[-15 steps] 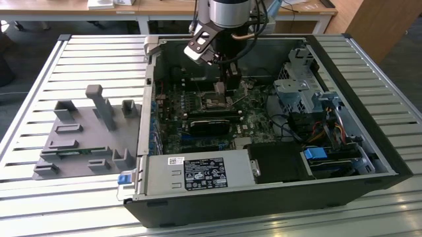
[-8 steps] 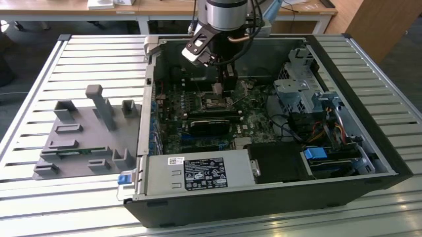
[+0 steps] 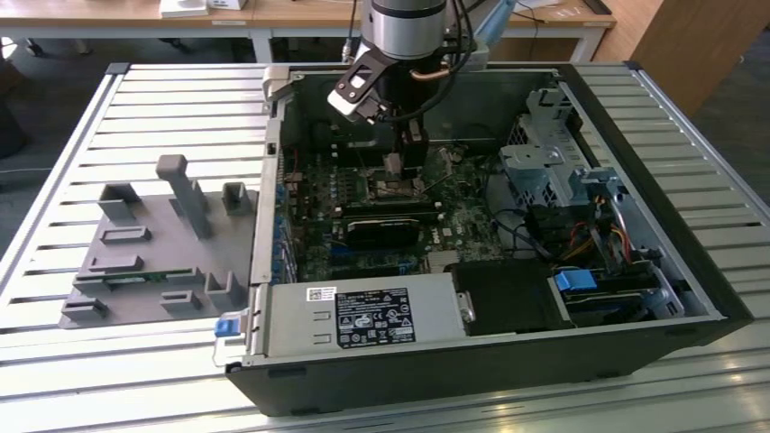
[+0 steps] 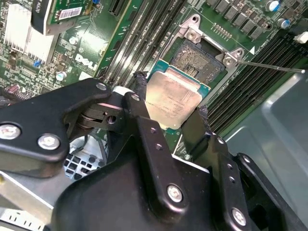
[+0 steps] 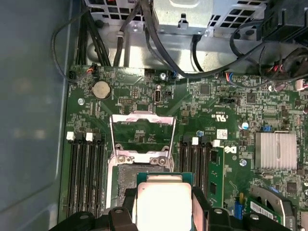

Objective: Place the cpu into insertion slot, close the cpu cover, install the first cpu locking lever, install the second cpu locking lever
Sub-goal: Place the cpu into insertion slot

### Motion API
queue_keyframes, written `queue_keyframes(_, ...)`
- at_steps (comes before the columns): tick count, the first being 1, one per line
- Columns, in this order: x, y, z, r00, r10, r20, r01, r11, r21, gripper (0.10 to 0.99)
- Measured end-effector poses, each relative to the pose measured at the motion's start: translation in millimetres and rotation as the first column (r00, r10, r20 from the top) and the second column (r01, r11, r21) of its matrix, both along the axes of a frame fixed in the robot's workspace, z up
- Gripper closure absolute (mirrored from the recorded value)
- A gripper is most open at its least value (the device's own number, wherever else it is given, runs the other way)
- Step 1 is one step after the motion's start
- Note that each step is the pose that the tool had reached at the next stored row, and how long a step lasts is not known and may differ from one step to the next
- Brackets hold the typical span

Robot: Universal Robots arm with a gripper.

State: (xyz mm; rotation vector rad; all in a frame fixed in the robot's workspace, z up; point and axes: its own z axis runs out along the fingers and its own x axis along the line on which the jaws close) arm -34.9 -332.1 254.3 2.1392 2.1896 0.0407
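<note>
My gripper (image 4: pixel 171 109) is shut on the cpu (image 4: pixel 174 95), a small square chip with a pale metal top, held by two opposite edges between the black fingers (image 4: pixel 138 98). The cpu (image 5: pixel 163 202) hangs just above the insertion slot (image 5: pixel 126 176), partly overlapping its dark centre. The slot (image 4: pixel 199 57) lies uncovered. The cpu cover (image 5: pixel 142 119), a silvery frame with a square cut-out, is swung open behind the slot. A thin wire locking lever (image 4: pixel 269 66) sticks out beside the slot. In the exterior view the gripper (image 3: pixel 399 153) reaches down into the open computer case over the motherboard.
Black memory slots (image 5: pixel 86 178) flank the socket on both sides. A finned heatsink (image 5: pixel 275 150) and cables (image 5: pixel 192 62) are nearby. The grey power-supply box (image 3: pixel 361 317) and drive cage (image 3: pixel 554 162) crowd the case. A grey fixture plate (image 3: pixel 157 244) lies on the slatted table outside.
</note>
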Motion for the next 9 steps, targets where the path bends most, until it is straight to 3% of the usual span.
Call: queue_keyframes(9, -5.0, 3.6, -4.0, 1.0000, 0.000, 0.0000, 0.000, 1.0000, 0.000, 0.545)
